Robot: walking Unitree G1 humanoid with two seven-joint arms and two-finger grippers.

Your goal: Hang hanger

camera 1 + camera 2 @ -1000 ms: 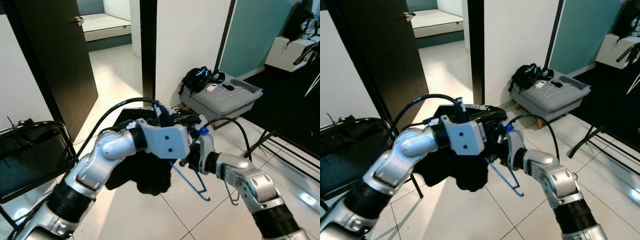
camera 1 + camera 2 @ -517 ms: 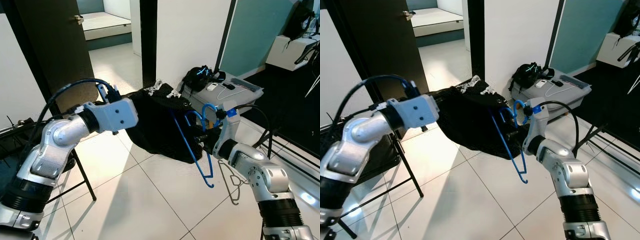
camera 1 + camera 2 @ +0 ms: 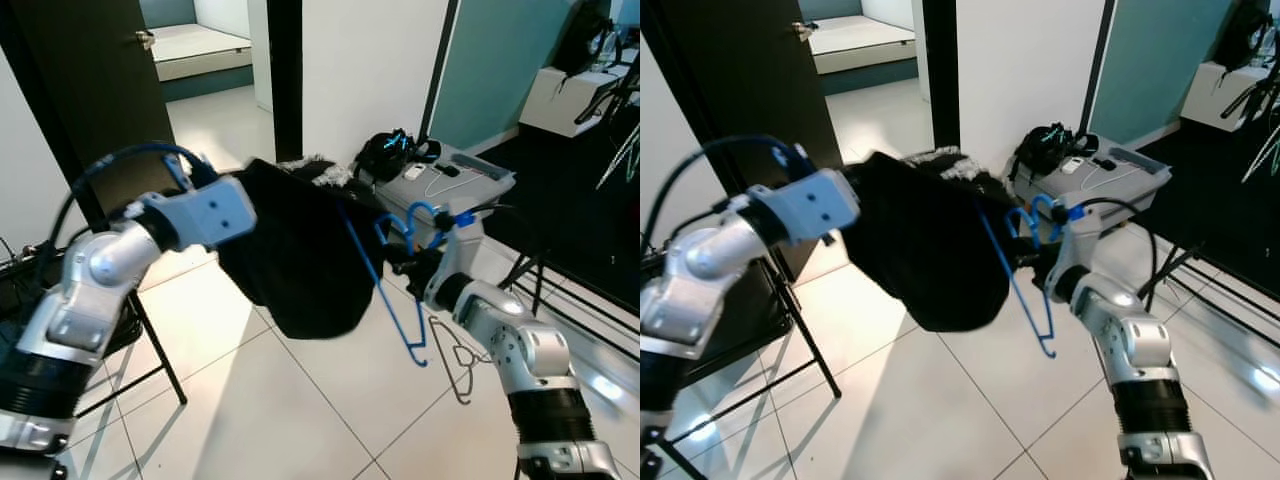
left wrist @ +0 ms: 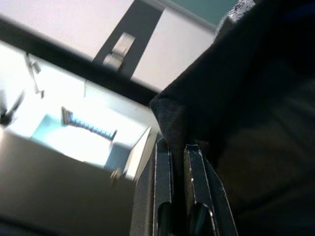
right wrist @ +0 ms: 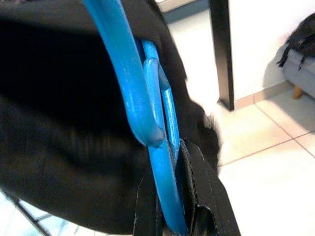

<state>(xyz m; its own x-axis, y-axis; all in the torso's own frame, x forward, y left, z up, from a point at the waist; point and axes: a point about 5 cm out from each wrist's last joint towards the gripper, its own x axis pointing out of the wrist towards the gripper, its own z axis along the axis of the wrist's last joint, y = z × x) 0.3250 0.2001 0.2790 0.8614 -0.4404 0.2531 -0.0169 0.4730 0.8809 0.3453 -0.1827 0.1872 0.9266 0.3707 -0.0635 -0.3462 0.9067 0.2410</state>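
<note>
Since half a second ago the left arm has lifted and the garment [image 3: 300, 255] now hangs lower and fuller, bunched into a rounded drape between the two arms; the right arm has barely shifted. A second ago both grippers were close together low in front of the robot; now they are spread well apart.

The left arm reaches from 8 o'clock up toward centre, elbow bent, forearm level. The left gripper [image 4: 178, 162] has its fingers pressed together on a fold of the black cloth.

The right arm rises from 5 o'clock, elbow bent, wrist turned inward toward the garment. The right gripper [image 5: 170, 196] pinches the blue hanger [image 3: 385, 285] near its neck; the wrist view shows the blue stem held between the two black fingers. The hanger's hook curls up just above the wrist, and its lower bar slants down toward 6 o'clock, ending in a small upturned tip, free of the cloth. The hanger's upper part lies against the garment.

A folding chair [image 3: 120, 330] stands at 9 o'clock.
</note>
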